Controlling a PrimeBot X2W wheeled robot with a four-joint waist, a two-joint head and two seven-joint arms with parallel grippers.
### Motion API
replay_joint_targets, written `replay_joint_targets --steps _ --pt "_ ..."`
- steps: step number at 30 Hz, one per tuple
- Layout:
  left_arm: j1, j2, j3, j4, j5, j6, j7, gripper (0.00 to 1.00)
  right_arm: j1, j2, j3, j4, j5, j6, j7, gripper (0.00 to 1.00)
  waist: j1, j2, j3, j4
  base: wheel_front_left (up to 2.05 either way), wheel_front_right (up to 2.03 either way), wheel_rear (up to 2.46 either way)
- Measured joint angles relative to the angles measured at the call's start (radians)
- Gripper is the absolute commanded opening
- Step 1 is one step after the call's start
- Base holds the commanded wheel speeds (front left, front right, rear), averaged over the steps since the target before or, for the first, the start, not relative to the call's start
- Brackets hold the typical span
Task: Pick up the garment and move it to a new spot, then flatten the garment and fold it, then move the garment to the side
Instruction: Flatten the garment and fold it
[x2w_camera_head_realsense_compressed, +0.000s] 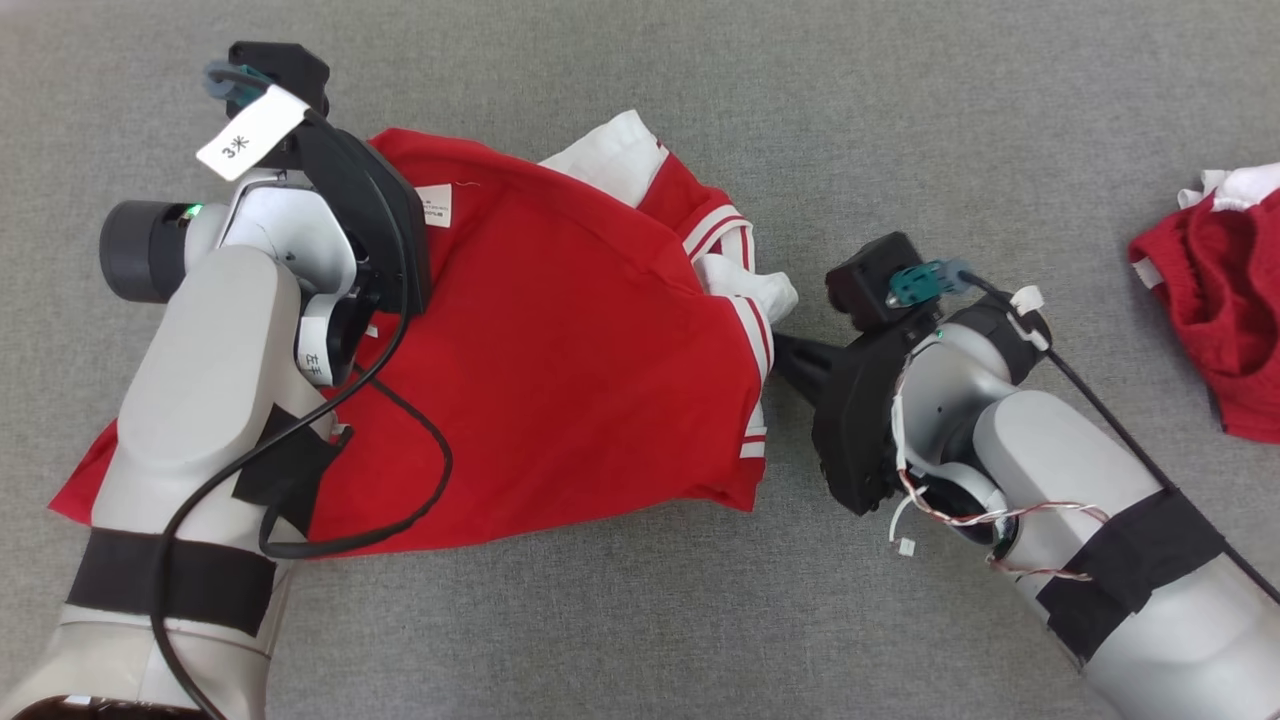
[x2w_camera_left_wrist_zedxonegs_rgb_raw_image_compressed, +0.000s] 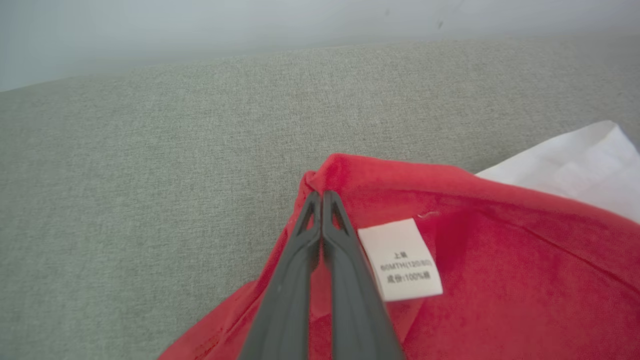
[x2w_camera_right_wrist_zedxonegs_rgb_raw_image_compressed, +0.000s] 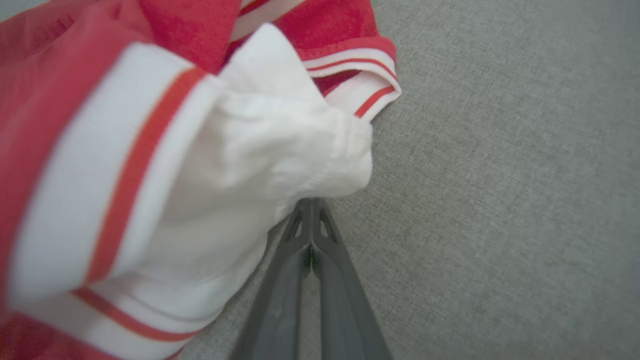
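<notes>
We hold the red garment (x2w_camera_head_realsense_compressed: 560, 330) bunched on the grey fabric surface (x2w_camera_head_realsense_compressed: 900, 120). The left end effector (x2w_camera_left_wrist_zedxonegs_rgb_raw_image_compressed: 321, 197) is clamped on a red edge just beside the care label (x2w_camera_left_wrist_zedxonegs_rgb_raw_image_compressed: 400, 260). The right end effector (x2w_camera_right_wrist_zedxonegs_rgb_raw_image_compressed: 312, 205) is closed narrow at the white fold, and we cannot tell whether it has caught any cloth. If it hasn't, pulling apart would likely drag one side and twist the garment. The long axis runs left to right in the head view, with the striped white trim pointing to our right.

Pale grey forearms (x2w_camera_head_realsense_compressed: 200, 370), black tape bands (x2w_camera_head_realsense_compressed: 165, 580), black cables (x2w_camera_head_realsense_compressed: 437, 480), white tag (x2w_camera_head_realsense_compressed: 250, 132)
</notes>
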Motion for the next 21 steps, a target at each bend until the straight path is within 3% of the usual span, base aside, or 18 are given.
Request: replay_joint_targets --steps 4,11,19,20,21 --pt "0.000 0.000 0.010 0.007 -0.006 0.000 -0.030 0.00 -0.020 0.000 -0.038 0.005 0.000 -0.002 -0.052 0.00 0.0000 0.0000 -0.012 -0.005 0.00 0.00 0.00" --pt "-0.042 0.000 0.026 0.014 -0.009 0.001 -0.100 0.00 -0.113 -0.002 -0.136 0.007 -0.028 -0.059 -0.181 0.00 -0.0001 -0.0001 -0.046 -0.011 0.00 0.00 0.00" --pt "-0.037 0.000 0.023 0.067 -0.009 0.000 -0.142 0.00 -0.095 -0.002 -0.112 0.038 -0.043 -0.061 -0.240 0.00 -0.0001 -0.0001 -0.101 -0.014 0.00 0.00 0.00" --pt "-0.037 0.000 0.023 0.073 -0.009 -0.001 -0.148 0.13 -0.088 -0.001 -0.107 0.043 -0.044 -0.060 -0.242 0.00 -0.0002 -0.0001 -0.108 -0.014 0.00 0.00 0.00" --pt "-0.036 0.000 0.023 0.082 -0.009 -0.008 -0.149 0.13 -0.079 0.000 -0.103 0.049 -0.045 -0.060 -0.249 0.00 -0.0002 -0.0001 -0.116 -0.014 0.00 0.00 0.00"
